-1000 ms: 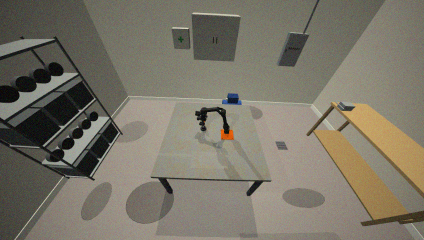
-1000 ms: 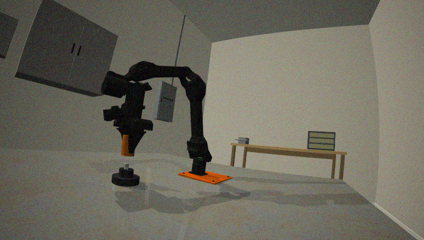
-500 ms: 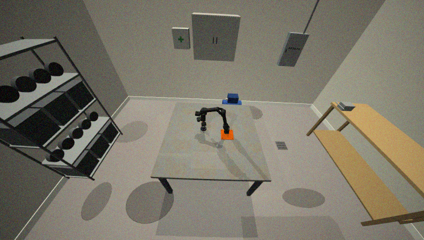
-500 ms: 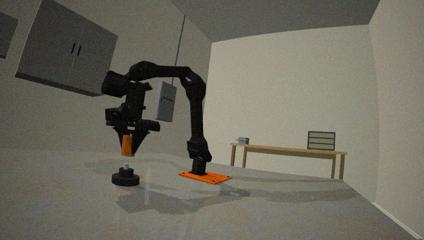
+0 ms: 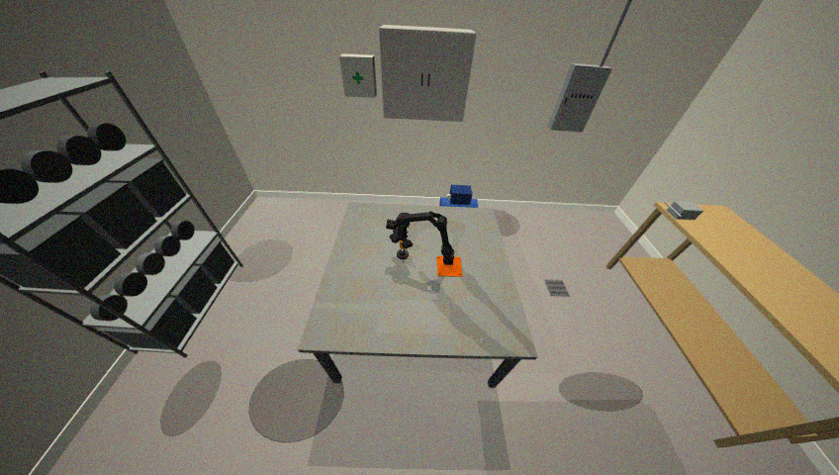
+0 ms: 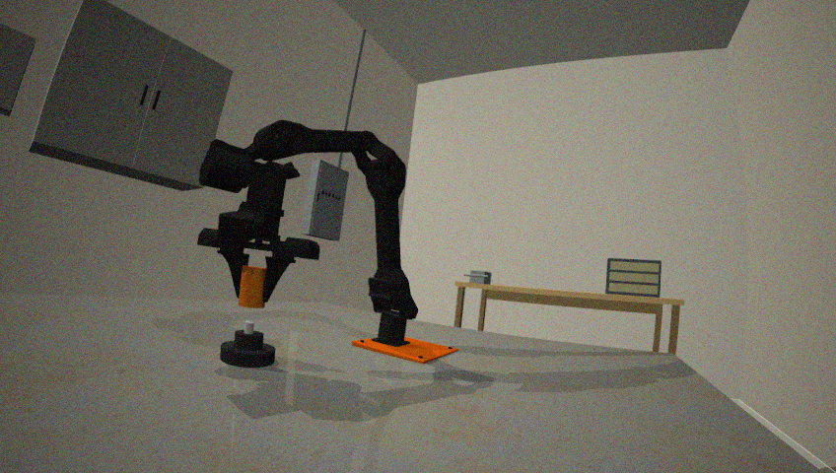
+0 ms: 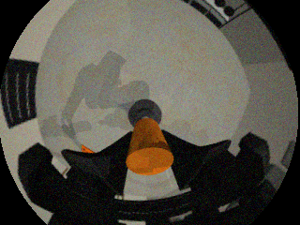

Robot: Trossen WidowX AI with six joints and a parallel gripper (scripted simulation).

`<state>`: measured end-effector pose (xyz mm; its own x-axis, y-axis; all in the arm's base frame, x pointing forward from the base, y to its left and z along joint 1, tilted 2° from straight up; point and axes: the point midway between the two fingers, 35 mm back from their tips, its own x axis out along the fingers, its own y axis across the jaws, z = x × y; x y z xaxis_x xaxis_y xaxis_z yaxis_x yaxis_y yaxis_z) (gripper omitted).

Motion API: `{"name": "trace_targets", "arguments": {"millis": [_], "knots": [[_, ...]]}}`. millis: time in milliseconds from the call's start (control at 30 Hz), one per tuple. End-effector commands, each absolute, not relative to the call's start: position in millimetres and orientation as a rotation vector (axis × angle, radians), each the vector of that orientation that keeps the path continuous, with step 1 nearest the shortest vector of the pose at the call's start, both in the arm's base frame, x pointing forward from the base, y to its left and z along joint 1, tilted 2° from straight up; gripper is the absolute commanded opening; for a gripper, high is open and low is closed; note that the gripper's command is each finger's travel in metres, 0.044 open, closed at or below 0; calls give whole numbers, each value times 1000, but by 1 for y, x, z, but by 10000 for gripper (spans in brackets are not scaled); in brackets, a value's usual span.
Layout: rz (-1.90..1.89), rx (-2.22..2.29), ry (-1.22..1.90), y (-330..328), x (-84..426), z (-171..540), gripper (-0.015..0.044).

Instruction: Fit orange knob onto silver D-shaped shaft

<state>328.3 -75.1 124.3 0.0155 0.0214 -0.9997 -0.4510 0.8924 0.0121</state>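
Overhead, tool (image 6: 251, 293) (image 7: 146, 133) grips smooth orange cylindrical knob (image 6: 251, 286) (image 7: 150, 152) | round dark stepped pedestal (image 5: 403, 254) (image 6: 247, 351) (image 7: 144, 112) below

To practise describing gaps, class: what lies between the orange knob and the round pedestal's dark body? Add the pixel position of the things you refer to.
The exterior view shows the silver shaft (image 6: 248, 327) standing on the round pedestal (image 6: 247, 354), with open air between its tip and the orange knob (image 6: 251, 287).

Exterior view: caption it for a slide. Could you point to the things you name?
WidowX AI gripper (image 6: 253, 296) grips the orange knob (image 6: 251, 287) above the silver shaft (image 6: 248, 327) on its round pedestal (image 6: 246, 354).
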Motion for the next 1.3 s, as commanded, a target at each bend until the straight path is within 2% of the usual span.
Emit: {"name": "trace_targets", "arguments": {"millis": [0,700,1267], "knots": [[460,-441,1499,-75,328,125,0],[857,-849,1369,-76,330,125,0],[861,-853,1367,-75,331,100,0]]}}
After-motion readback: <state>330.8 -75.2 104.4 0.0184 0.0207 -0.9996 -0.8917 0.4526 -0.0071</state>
